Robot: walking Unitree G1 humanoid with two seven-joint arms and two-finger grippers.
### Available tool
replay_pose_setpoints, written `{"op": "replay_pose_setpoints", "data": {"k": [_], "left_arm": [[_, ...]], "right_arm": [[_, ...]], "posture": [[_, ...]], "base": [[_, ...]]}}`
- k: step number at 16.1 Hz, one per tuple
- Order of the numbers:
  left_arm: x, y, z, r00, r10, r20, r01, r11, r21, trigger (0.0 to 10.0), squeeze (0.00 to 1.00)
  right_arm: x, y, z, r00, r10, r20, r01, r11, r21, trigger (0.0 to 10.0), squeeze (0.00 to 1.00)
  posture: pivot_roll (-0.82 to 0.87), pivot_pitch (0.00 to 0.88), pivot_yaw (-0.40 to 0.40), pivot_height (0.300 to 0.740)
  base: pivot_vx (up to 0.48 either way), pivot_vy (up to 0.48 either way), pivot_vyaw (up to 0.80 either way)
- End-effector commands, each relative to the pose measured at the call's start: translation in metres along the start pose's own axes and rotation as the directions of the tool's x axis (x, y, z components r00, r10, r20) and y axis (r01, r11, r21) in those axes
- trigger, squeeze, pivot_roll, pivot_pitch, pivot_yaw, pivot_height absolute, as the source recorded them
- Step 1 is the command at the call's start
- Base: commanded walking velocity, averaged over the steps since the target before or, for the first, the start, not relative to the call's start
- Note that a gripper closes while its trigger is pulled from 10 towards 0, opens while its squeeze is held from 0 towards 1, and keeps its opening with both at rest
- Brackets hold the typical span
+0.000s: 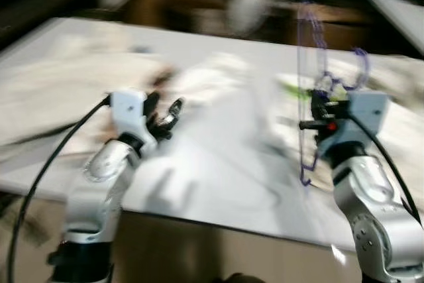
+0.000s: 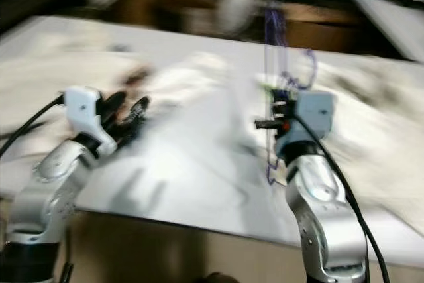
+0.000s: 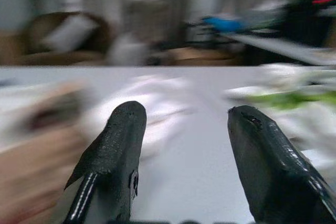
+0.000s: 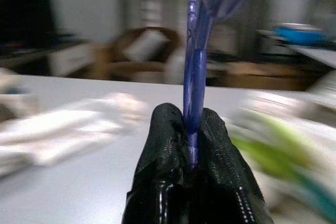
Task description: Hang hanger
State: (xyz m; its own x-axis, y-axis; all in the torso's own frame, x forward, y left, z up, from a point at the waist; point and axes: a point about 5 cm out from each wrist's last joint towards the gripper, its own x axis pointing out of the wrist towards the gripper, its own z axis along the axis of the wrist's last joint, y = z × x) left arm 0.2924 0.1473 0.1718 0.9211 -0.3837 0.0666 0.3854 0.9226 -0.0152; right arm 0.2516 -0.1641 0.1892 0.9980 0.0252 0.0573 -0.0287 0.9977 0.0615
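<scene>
Above the blurred bench (image 1: 218, 183), right hand (image 4: 190, 124) pinches the purple hanger (image 1: 306, 91); left hand (image 3: 184, 129) gapes empty

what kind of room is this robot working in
Probably a lived-in home room, perhaps a living or laundry area, though blur hides much. A white table is strewn with pale clothes, an armchair with a cushion stands behind, and the right gripper holds a purple hanger.
</scene>
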Motion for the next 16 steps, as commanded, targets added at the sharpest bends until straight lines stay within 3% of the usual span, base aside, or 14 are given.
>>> {"op": "replay_pose_setpoints", "data": {"k": [1,4,7,9,12,15,16], "left_arm": [[-0.001,0.003,-0.004,1.0,0.021,-0.015,-0.021,1.0,0.011,10.0,0.0],[0.004,-0.003,-0.004,1.0,0.009,-0.004,-0.009,1.0,0.005,10.0,0.0],[0.007,-0.005,-0.003,1.0,0.01,0.013,-0.01,1.0,0.001,10.0,0.0],[0.007,-0.002,-0.002,0.998,0.057,0.041,-0.055,0.997,-0.056,10.0,0.0],[0.004,-0.001,-0.004,0.998,0.055,0.041,-0.053,0.998,-0.044,10.0,0.0],[0.002,0.002,-0.007,0.997,0.069,0.028,-0.068,0.997,-0.041,10.0,0.0],[0.002,0.003,-0.007,0.997,0.069,0.029,-0.068,0.997,-0.041,10.0,0.0]], "right_arm": [[-0.002,0.001,0.001,1.0,0.017,-0.005,-0.017,1.0,0.005,10.0,0.0],[-0.006,-0.003,0.003,1.0,-0.016,0.022,0.016,1.0,0.006,10.0,0.0],[-0.008,0.001,0.004,0.999,0.028,0.018,-0.028,1.0,0.0,10.0,0.0],[-0.01,0.002,-0.007,0.995,0.075,-0.062,-0.077,0.997,-0.031,10.0,0.0],[-0.011,-0.005,-0.021,0.987,0.066,-0.147,-0.073,0.996,-0.046,10.0,0.0],[-0.005,-0.014,-0.026,0.976,0.083,-0.203,-0.128,0.968,-0.218,10.0,0.0],[-0.005,-0.016,-0.025,0.975,0.086,-0.204,-0.13,0.969,-0.211,10.0,0.0]], "posture": [[-0.13,0.0,0.017,0.74],[-0.15,0.0,0.027,0.74],[-0.16,0.0,0.031,0.74],[-0.16,0.0,0.025,0.74],[-0.15,0.0,0.012,0.74],[-0.15,0.0,0.01,0.74],[-0.15,0.0,0.008,0.74]], "base": [[0.0,-0.48,-0.8],[0.0,-0.48,-0.8],[0.0,-0.3,-0.72],[0.0,0.0,0.0],[0.0,0.0,0.0],[0.0,0.0,0.0],[0.255,0.0,0.0]]}}
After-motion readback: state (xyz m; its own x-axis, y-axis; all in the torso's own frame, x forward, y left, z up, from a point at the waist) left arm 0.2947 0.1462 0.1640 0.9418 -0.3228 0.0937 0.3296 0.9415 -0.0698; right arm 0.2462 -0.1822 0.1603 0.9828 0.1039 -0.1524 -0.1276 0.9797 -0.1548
